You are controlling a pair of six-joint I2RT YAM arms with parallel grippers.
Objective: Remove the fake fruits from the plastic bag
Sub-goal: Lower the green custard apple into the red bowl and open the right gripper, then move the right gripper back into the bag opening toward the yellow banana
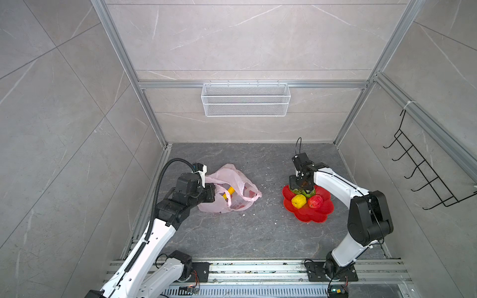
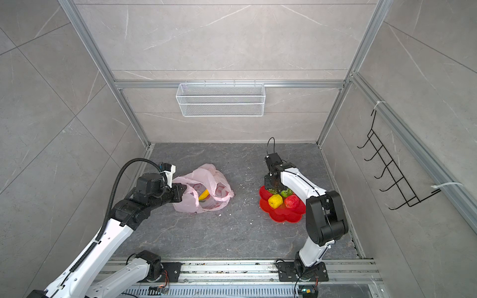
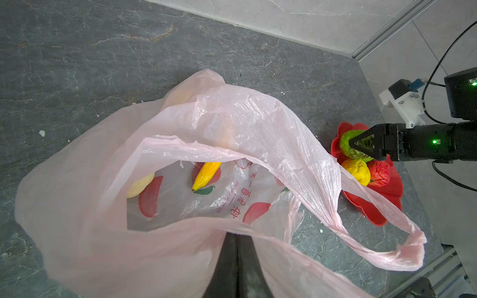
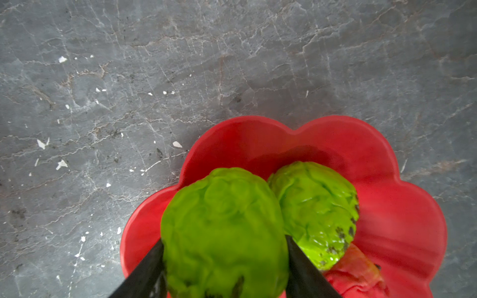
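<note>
A: Start left: left gripper [image 3: 236, 240]?
B: Jaws pressed together on the near rim of the thin, crinkly, translucent pale-pink plastic bag [image 3: 232, 116], propping its mouth open. Bag lies on the left of the grey stone table [image 1: 245, 232].
A: Inside?
B: Long yellow toy banana [image 3: 206, 175] and a knobbly cream toy lump [image 3: 140, 185] on the bag's floor, apart. Anything more under the film, cannot tell.
A: Handling?
B: Film looks floppy and slick, likely to drag along with any grab. Fruits look light, hollow, a bit squashy. I'd take the banana across its middle and the lump around its widest part.
A: Right side?
B: Red flower-shaped plastic plate [image 4: 258, 129] holds a bumpy green toy ball [image 4: 315, 206], a yellow toy lump [image 1: 299, 201] and a small red toy fruit [image 1: 315, 201], bunched close.
A: And the right gripper [image 4: 224, 247]?
B: Jaws partway apart, clamped on a second bumpy green ball [image 4: 224, 206], over the plate, just beside the first. Resting or lifted, cannot tell.
</note>
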